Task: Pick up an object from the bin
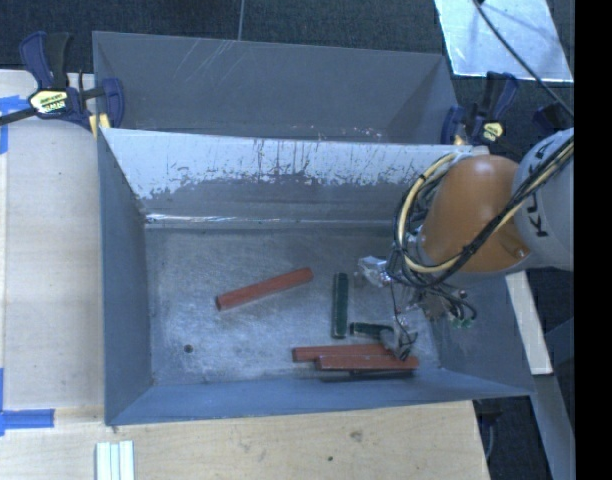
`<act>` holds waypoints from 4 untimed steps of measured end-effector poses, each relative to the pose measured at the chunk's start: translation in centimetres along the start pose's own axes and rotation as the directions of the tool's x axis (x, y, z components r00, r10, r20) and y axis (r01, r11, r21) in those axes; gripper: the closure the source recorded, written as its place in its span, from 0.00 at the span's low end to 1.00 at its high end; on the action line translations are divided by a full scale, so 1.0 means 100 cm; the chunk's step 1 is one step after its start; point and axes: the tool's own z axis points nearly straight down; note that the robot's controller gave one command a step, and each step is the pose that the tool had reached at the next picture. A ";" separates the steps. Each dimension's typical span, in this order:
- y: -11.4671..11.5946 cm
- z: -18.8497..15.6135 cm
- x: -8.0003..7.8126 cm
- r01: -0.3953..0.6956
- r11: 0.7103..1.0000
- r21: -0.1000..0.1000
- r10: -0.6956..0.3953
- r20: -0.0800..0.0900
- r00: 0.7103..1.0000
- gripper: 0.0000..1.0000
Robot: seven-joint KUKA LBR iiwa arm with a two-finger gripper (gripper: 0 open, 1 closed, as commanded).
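One tool [404, 336], hanging below the arm's orange wrist cover [466, 218], sits low in the front right corner of the grey bin [286, 158]; whether it is apart or together cannot be told. Its tip is at the right end of the stacked red-brown bars [351, 359], which lie along the front wall; contact cannot be made out. Just to its left lies a short dark green piece [370, 329]. A longer dark green bar [339, 305] lies beyond that piece, pointing towards the back wall. A single red-brown bar [264, 289] lies tilted, well apart, near the middle of the floor.
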 end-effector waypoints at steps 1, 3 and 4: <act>-0.002 -0.004 -0.002 0.001 1.000 0.004 -0.001 0.007 1.000 1.00; 0.000 -0.004 -0.003 0.003 1.000 0.002 -0.003 0.007 1.000 1.00; -0.001 -0.156 -0.005 0.256 0.967 0.008 -0.256 0.012 0.967 1.00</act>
